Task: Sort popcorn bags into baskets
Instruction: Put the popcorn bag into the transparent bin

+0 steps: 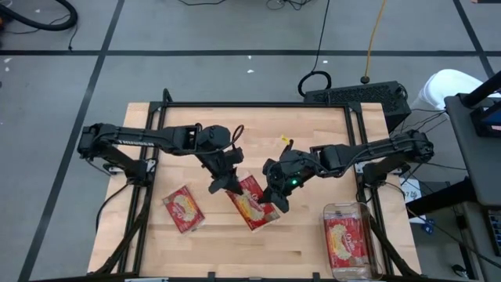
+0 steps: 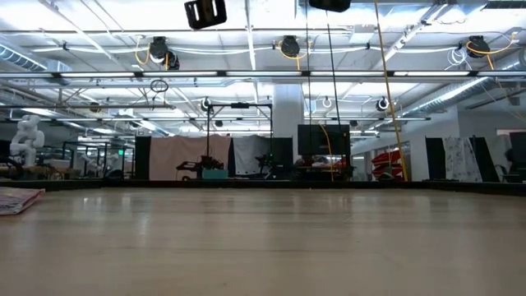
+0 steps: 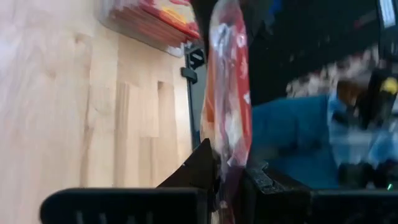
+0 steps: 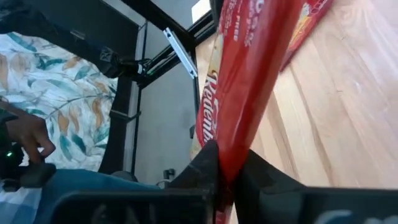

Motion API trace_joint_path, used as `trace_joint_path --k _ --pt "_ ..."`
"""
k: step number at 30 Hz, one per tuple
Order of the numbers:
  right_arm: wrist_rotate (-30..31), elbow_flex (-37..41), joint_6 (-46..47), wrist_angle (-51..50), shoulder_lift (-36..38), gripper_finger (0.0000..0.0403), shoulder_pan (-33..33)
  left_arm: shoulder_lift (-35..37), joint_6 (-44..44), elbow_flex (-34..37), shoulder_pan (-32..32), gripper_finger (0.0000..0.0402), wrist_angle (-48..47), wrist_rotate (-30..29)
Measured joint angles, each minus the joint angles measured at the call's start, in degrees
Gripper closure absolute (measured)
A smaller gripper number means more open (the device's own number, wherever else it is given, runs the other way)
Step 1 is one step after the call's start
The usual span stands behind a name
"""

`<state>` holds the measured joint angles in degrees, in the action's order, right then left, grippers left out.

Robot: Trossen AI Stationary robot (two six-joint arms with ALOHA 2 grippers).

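On the counter (image 1: 313, 133), reading from the left side, one popcorn bag (image 1: 184, 209) lies flat and alone at about 8 o'clock from the centre, apart from both arms.

Near the counter centre, the left hand (image 1: 225, 182) and the right hand (image 1: 275, 197) both meet the middle popcorn bag (image 1: 252, 202). The left hand pinches that bag at its upper left corner; the left wrist view shows the packet edge-on between the pressed-together fingers (image 3: 198, 171). The right hand has closed on the same bag at its right edge; the right wrist view shows the red packet (image 4: 252, 93) standing up out of the clamped fingers (image 4: 205, 165).

Key relation: the bag's long axis runs from about 11 o'clock to 5 o'clock in the high view, with the left hand at its 11 o'clock end and the right hand at its 3 o'clock side. The clear basket (image 1: 347, 243) sits at about 4 o'clock from the bag, at the counter's lower right corner, and already contains at least one packet (image 1: 345, 239).

Judgement: the right arm is the nearer one to the basket, so transfer toward 4 o'clock would fall to it. The left hand would need to let go first; otherwise the packet may tear or twist between two grips.
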<state>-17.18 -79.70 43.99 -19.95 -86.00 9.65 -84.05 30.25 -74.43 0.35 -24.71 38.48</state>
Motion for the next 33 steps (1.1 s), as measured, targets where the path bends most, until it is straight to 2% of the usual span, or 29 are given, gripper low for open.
trace_joint_path --k 3,7,13,17,22,33 --pt "-1.19 0.00 -0.13 -0.96 0.25 0.0392 -0.31 0.00 5.59 0.00 -0.54 0.0343 2.06 -1.04" --pt "-0.62 0.00 0.80 -4.86 0.67 0.0390 -0.24 0.00 6.65 0.00 -0.40 0.0272 2.60 -5.38" --pt "0.18 0.00 9.34 -10.86 2.11 0.0397 1.02 0.90 10.43 -0.02 0.07 0.0163 2.31 -8.77" --pt "2.77 0.00 15.84 -15.11 3.84 0.0397 3.58 1.96 11.52 -0.11 0.69 0.0125 1.21 -9.03" --pt "7.64 0.00 21.35 -19.57 6.53 0.0397 8.61 3.36 9.20 -0.09 0.86 0.0123 0.46 -12.01" --pt "15.53 0.04 39.08 -27.28 15.46 0.0397 19.49 3.95 7.53 -0.02 -0.16 0.0170 -3.93 -14.11"
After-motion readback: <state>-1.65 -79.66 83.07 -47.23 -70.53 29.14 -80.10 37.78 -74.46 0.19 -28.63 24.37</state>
